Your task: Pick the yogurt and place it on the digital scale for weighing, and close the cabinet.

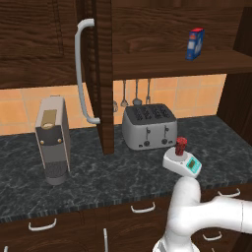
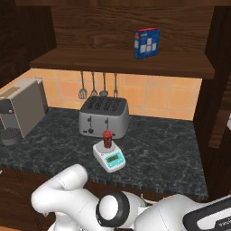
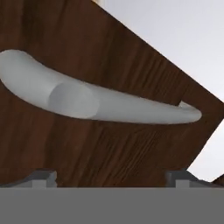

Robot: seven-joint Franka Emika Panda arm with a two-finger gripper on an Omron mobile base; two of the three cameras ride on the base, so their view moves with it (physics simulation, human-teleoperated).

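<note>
Small dark red cylindrical yogurt cup [image 1: 181, 146]: stands upright on the round grey platform of the flat white digital scale with teal display edge [image 1: 183, 163], near the front of the dark marbled worktop [image 1: 118, 172]. Nothing touches it. Placement looks done.

Silver four-slot toaster [image 1: 149, 126]: just behind the scale, apart from it. Four hanging utensils [image 1: 135, 93] on the tan tiled wall behind.

Dark brown wooden wall cabinet [image 1: 162, 34]: open. One door [image 1: 101, 78] stands edge-on toward the room, its long pale curved bar handle [image 1: 83, 69] facing left. A taller blue box with red top [image 1: 195, 44] sits on the shelf inside. Closing is the part left, by my reading.

Grey boxy coffee machine [image 1: 52, 139]: at the left of the worktop, well apart from the scale.

Claw [image 3: 111, 177]: released, the two dark tips spread wide at the bottom of the hand view, holding nothing. Close in front of it lie a dark wood door panel and a pale bar handle [image 3: 96, 103], seen at a tilt; the tips appear near the wood but not around the bar.

Hard to make out: which door the hand view faces, though the right-hand one, cut off at the edges of both base views, seems likelier. Whether the tips touch the panel cannot be told. The scale's display is too small to read.
</note>
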